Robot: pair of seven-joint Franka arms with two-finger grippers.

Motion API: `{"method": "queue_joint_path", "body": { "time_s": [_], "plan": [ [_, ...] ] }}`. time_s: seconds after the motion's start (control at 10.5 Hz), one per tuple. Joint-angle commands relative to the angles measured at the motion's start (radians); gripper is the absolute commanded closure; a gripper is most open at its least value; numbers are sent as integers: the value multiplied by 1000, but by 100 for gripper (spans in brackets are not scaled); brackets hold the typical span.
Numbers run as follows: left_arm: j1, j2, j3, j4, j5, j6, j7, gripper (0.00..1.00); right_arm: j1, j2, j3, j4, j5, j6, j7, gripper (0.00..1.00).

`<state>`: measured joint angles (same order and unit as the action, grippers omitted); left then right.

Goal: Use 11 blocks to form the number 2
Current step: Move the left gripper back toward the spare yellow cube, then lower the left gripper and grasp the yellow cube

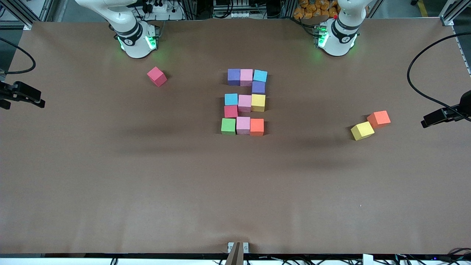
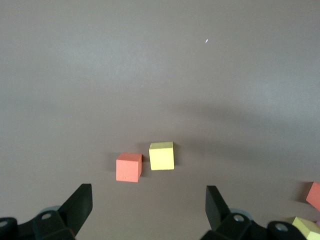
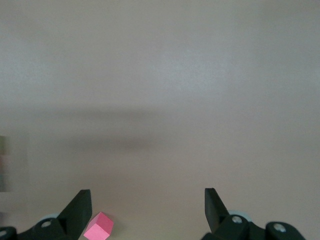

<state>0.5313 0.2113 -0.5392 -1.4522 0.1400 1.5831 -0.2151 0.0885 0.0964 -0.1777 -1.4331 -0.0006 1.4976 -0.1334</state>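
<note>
The number 2 (image 1: 244,102) lies at the table's middle, a blocky digit of several cubes. Its top row is purple (image 1: 233,76), pink (image 1: 246,77) and light blue (image 1: 260,76); its bottom row is green (image 1: 228,126), pink (image 1: 243,125) and orange (image 1: 257,127). Both grippers show in the front view. My left gripper (image 2: 149,190) hangs open and holds nothing, over the table by a loose orange cube (image 2: 128,167) and a loose yellow cube (image 2: 161,155). My right gripper (image 3: 147,192) is also open and holds nothing, above a loose pinkish-red cube (image 3: 98,227) that lies beside one finger (image 3: 80,205).
The loose orange cube (image 1: 378,119) and yellow cube (image 1: 362,130) touch each other toward the left arm's end of the table. The loose pinkish-red cube (image 1: 157,76) lies near the right arm's base (image 1: 136,40). My black grippers hang at both table ends.
</note>
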Motion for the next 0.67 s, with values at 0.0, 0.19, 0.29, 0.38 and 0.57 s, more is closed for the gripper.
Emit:
{"method": "queue_joint_path", "body": {
  "time_s": [0.0, 0.19, 0.29, 0.38, 0.57],
  "plan": [
    [6, -12, 4, -54, -5, -17, -9, 0, -10, -20, 12, -18, 14, 1, -12, 0],
    [7, -19, 4, -94, -14, -17, -38, 0, -10, -20, 12, -18, 14, 0, -12, 0],
    [7, -20, 4, -103, -13, -15, -41, 0, -10, -20, 12, -18, 14, -2, -12, 0],
    [9, -13, 4, -108, -13, -14, -40, 0, -10, -20, 12, -18, 14, 0, -12, 0],
    [6, -13, 4, -161, -29, 0, -53, 0, -9, -18, 12, -18, 14, 1, -12, 0]
  ]
}}
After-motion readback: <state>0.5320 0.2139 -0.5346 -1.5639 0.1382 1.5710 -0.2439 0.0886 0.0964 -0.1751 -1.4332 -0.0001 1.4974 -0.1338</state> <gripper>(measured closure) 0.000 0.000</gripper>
